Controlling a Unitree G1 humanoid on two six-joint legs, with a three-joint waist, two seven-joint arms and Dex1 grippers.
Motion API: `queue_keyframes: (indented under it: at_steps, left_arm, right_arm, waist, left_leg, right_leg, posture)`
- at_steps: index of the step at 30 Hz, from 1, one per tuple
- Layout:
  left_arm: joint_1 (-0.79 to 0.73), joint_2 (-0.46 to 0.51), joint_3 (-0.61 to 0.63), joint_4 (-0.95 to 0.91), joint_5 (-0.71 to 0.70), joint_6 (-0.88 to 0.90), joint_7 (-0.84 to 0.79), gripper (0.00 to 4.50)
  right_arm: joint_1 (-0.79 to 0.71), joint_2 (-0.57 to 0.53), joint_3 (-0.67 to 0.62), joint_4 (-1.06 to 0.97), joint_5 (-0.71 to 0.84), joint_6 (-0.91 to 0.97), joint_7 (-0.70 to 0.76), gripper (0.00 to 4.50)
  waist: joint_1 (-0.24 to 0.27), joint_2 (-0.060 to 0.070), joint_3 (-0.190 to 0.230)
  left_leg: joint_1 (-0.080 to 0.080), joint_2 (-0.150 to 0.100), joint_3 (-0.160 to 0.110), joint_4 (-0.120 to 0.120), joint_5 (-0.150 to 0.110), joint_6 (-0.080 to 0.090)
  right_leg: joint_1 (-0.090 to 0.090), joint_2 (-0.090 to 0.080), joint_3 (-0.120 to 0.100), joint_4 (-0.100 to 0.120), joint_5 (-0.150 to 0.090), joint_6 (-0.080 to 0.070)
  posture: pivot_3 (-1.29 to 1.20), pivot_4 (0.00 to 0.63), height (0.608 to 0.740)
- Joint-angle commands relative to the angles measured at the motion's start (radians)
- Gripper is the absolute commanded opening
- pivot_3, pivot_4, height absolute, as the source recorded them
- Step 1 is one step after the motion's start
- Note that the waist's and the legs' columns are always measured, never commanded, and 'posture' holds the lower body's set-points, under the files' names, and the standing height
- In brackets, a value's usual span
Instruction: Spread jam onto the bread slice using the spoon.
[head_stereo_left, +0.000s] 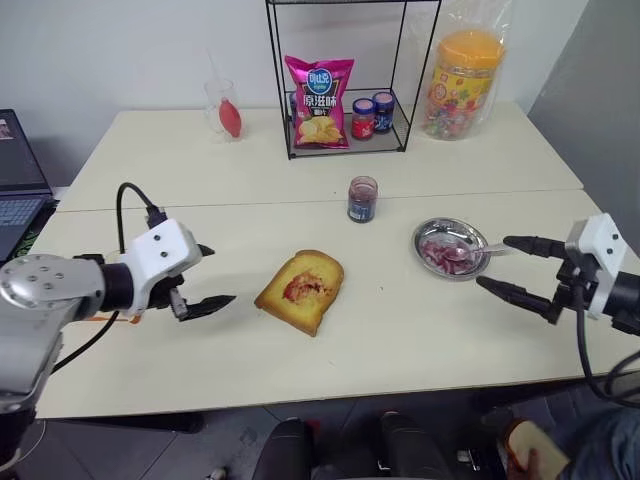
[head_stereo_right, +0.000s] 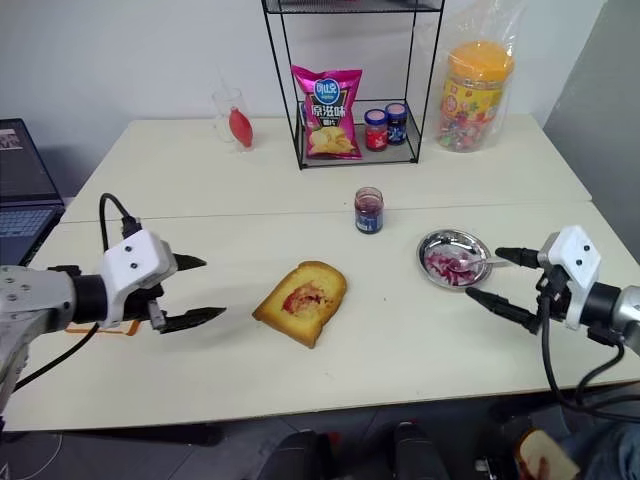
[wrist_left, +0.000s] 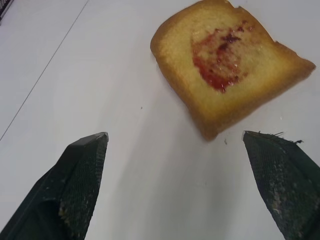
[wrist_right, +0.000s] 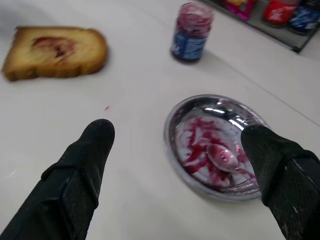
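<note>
The bread slice (head_stereo_left: 300, 290) lies flat near the middle of the table, with a thin red smear of jam (wrist_left: 220, 60) on its top. The spoon (wrist_right: 222, 156) rests in a small metal dish (head_stereo_left: 432, 232) streaked with jam, its handle (head_stereo_left: 492, 250) pointing right. The open blue-labelled jam jar (head_stereo_left: 362, 199) stands behind them. My left gripper (head_stereo_left: 218, 275) hovers open left of the bread, holding nothing. My right gripper (head_stereo_left: 494, 262) hovers open just right of the dish, also holding nothing, with the spoon's handle close to its upper finger.
A wire rack (head_stereo_left: 280, 90) at the back holds a chips bag (head_stereo_left: 320, 100) and two lidded jars (head_stereo_left: 372, 116). A candy jar (head_stereo_left: 462, 80) and a glass cup (head_stereo_left: 224, 108) stand beside it. A laptop (head_stereo_left: 20, 180) sits at the far left.
</note>
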Motion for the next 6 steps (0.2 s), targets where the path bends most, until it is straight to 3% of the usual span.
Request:
queue_keyframes:
  at_steps: [1, 6]
  left_arm:
    - [0.034, 0.019, 0.048, 0.002, 0.011, -0.063, -0.013, 4.5]
    - [0.027, 0.009, 0.019, 0.01, 0.004, -0.074, -0.001, 4.5]
  right_arm:
    - [-0.01, -0.026, -0.051, -0.019, 0.025, -0.047, 0.083, 4.49]
    - [-0.043, -0.033, -0.021, 0.014, 0.001, -0.072, 0.11, 4.49]
  waist:
    - [0.0, -0.001, 0.0]
    - [0.001, -0.001, 0.0]
  left_leg:
    - [0.0, 0.001, 0.0, 0.0, 0.0, 0.0]
    - [0.0, 0.001, 0.0, 0.0, 0.0, 0.0]
  right_leg:
    - [0.0, 0.0, 0.0, 0.0, 0.0, 0.0]
    - [0.0, 0.0, 0.0, 0.0, 0.0, 0.0]
  posture:
    - [0.0, 0.15, 0.74]
    - [0.0, 0.15, 0.74]
